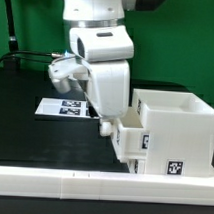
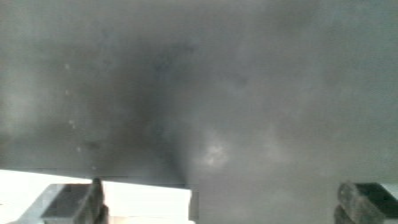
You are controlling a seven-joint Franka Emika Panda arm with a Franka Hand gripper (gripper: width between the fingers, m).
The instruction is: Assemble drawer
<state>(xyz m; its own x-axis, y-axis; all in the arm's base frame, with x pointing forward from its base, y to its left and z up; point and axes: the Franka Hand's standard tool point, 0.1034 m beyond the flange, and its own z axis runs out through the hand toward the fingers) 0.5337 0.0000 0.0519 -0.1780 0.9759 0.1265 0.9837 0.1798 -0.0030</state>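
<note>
Exterior view shows my arm reaching down from above, the white wrist housing upright over the middle of the black worktop (image 1: 20,97), with my pincer (image 1: 102,123) pointing straight down at the left face of the drawer (image 1: 179,133). The big hollow casing of that drawer sits on the exterior view's right, open at the top, its near face carrying a black-and-white tag. A smaller tray (image 1: 126,136) stands at the casing's left front, also tagged, and my fingers come down just at its left edge; whether they touch it I cannot tell from here. Behind my arm, toward the exterior view's left, the marker board (image 1: 63,106) lies flat on the worktop, partly hidden by my wrist. A low white border wall (image 1: 52,178) runs along the near edge. Wrist view gives me mostly a blurred grey surface close to the lens, with a paler patch at one corner; what that surface is I cannot say. My two fingertips (image 2: 71,203) show dark at the edge of that picture, set wide apart with nothing visible between them, so my pincer stands spread and holds nothing that I can see.
</note>
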